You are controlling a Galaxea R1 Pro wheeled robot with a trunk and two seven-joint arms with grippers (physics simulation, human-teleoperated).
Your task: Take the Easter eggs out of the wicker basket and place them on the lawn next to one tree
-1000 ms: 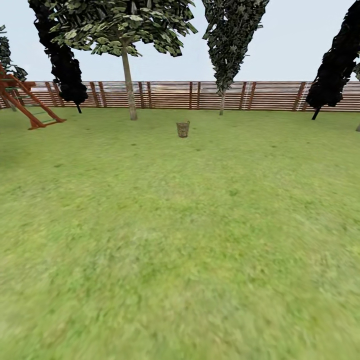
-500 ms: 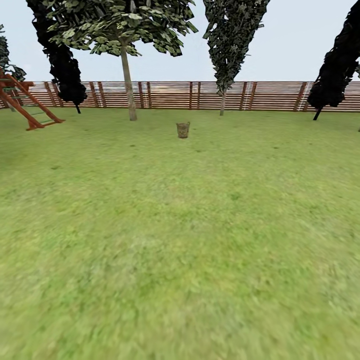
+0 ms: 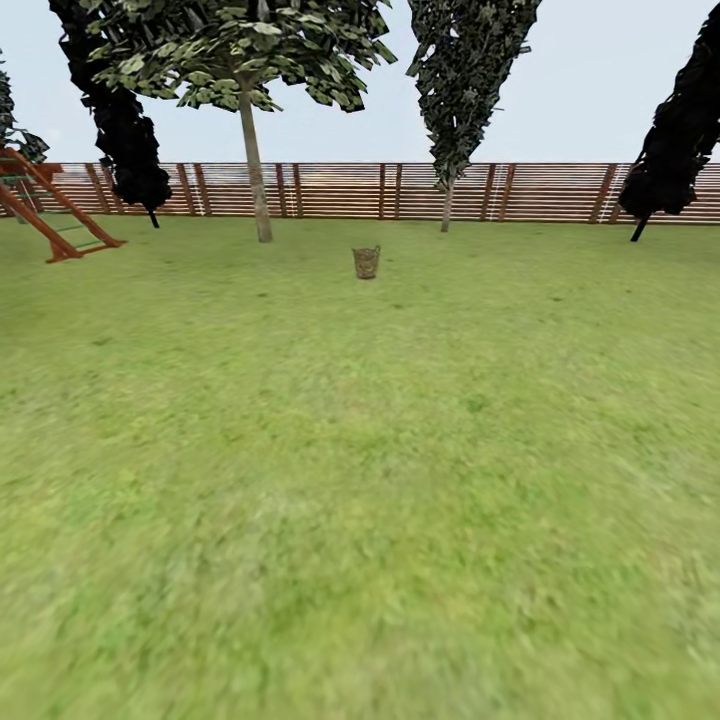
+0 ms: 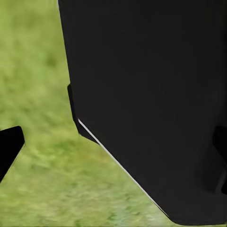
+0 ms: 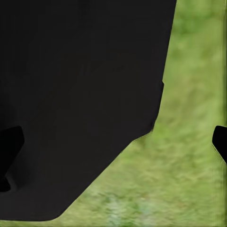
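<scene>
The wicker basket [image 3: 366,262] stands small and far off on the lawn [image 3: 360,480], near the middle of the head view. At this distance the Easter eggs cannot be made out; the basket hides them. A tree [image 3: 254,170] with a pale trunk and a broad leafy crown rises behind and left of the basket. In the left wrist view my left gripper [image 4: 115,151] is open over grass, with a dark part of the robot behind it. My right gripper [image 5: 115,144] is open too, with nothing between its fingers.
A brown slatted fence [image 3: 380,190] closes the garden's far side. A narrow ragged tree [image 3: 455,120] stands right of the basket, and near-black conifers [image 3: 125,140] rise at the far left and right. A wooden playset [image 3: 50,210] is at the left edge.
The whole head view has shifted slightly: the playset has slid left and the basket sits a touch lower, so the camera has moved. Nothing on the lawn has moved.
</scene>
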